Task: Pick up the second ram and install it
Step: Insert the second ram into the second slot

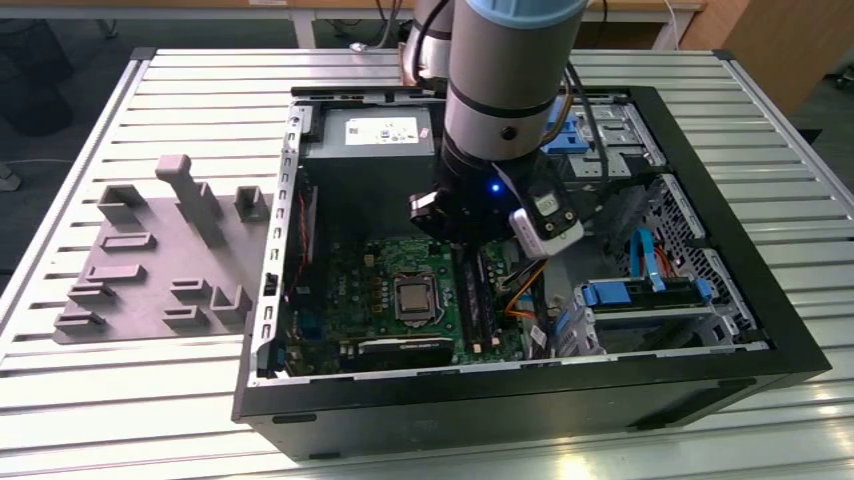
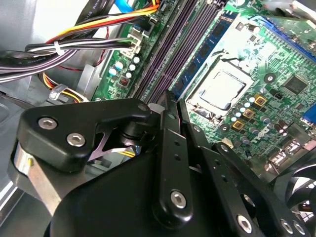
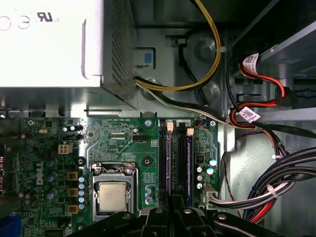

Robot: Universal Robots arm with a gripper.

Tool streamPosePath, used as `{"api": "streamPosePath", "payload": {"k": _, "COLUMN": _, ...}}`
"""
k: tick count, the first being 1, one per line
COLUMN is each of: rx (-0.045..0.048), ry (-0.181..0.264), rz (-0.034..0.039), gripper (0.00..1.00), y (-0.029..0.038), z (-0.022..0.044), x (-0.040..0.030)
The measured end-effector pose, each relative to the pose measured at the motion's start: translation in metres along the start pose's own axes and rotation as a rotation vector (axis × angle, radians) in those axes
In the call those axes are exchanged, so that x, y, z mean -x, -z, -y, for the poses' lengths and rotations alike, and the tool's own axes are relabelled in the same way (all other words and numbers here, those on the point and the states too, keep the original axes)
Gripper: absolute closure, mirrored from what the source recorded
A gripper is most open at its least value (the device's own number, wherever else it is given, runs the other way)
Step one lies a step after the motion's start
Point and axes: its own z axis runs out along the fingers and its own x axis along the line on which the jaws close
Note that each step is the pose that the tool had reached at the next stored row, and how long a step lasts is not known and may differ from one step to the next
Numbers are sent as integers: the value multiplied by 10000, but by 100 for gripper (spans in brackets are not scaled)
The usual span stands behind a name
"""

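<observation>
1. Your gripper (image 3: 173, 212) is down inside the open computer case (image 1: 534, 400), at the centre of the exterior view, hanging right over the memory slot rails (image 3: 164, 158) beside the processor (image 3: 114, 196).
2. I cannot tell whether the gripper is clamped on anything or hanging loose; its own linkage blocks the sight line.
3. Where's the second ram? A blue-green stick (image 2: 215, 37) with black chips stands in the rail nearest the processor. It looks seated, but I cannot tell whether it is the second ram or its partner.
4. To do this step well, I'd keep the wrist square to the rails and press straight down. Load both ends evenly so neither corner rides high, and stay off the cable bundle (image 2: 74, 44) near the rails.
5. Counting up:
   - one processor
   - one blue-green stick
   - at least three bare dark rails beside the stick in the second wrist view
   - one pale power supply box (image 3: 49, 44)
   - one grey tray (image 1: 134, 290) on the table at the exterior view's left, right beside the case
</observation>
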Motion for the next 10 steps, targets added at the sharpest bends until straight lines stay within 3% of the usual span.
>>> {"api": "streamPosePath", "payload": {"k": 10, "rx": -2, "ry": 0, "rz": -1, "gripper": 86, "y": -36, "z": 0, "x": 8}}
